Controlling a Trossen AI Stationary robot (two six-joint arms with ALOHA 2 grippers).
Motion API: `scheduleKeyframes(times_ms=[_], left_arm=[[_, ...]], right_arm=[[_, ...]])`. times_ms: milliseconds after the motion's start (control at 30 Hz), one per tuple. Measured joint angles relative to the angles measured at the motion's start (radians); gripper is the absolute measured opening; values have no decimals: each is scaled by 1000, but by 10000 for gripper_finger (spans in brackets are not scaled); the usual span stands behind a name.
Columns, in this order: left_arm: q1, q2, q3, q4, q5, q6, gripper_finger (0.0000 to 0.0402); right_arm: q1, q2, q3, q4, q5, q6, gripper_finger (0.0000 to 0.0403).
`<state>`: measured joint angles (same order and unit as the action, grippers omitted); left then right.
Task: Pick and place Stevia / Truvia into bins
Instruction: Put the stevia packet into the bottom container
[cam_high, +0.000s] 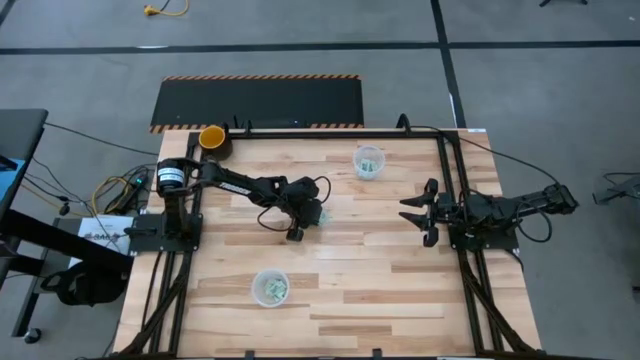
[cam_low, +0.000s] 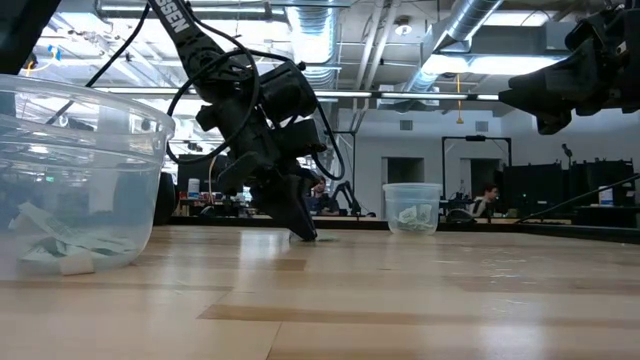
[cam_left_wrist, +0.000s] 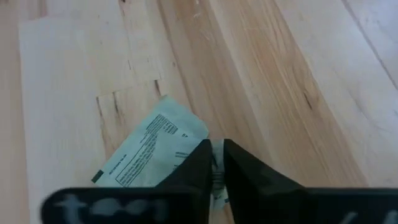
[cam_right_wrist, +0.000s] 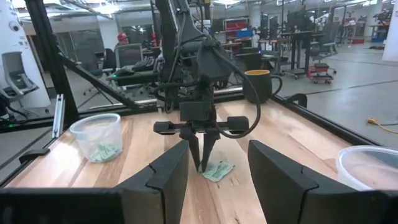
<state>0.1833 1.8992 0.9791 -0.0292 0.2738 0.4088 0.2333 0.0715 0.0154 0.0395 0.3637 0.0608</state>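
One pale mint-green and white Stevia packet lies flat on the wood near the table's middle. My left gripper stands over it with fingers pointing down, shut on its edge; the right wrist view shows it too. Two clear cups hold packets: one toward the far edge, one toward the near edge. My right gripper waits open by the table's right side, above the table, touching nothing. My left gripper pinches the packet's edge between its two fingertips, coming from above and pointing down. The rest of the packet lies flat on the table beside the fingertips, which reach down to the tabletop.
A yellow-orange cup with a dark base stands at the table's far left corner. Black frame rails run along the table's sides. The packet and my left gripper are between the two clear cups. People and desks show in the room beyond.
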Motion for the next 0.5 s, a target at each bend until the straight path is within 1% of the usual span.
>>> scheduleKeyframes(times_ms=[67,367,500], left_arm=[[0,0,0,-1,0,-1,9],[-5,-12,-2,-6,-2,-25,19],[-22,-50,-3,-21,-51,-37,19]], right_arm=[[0,0,0,0,0,0,159],[0,0,0,0,0,0,159],[0,0,0,0,0,0,159]])
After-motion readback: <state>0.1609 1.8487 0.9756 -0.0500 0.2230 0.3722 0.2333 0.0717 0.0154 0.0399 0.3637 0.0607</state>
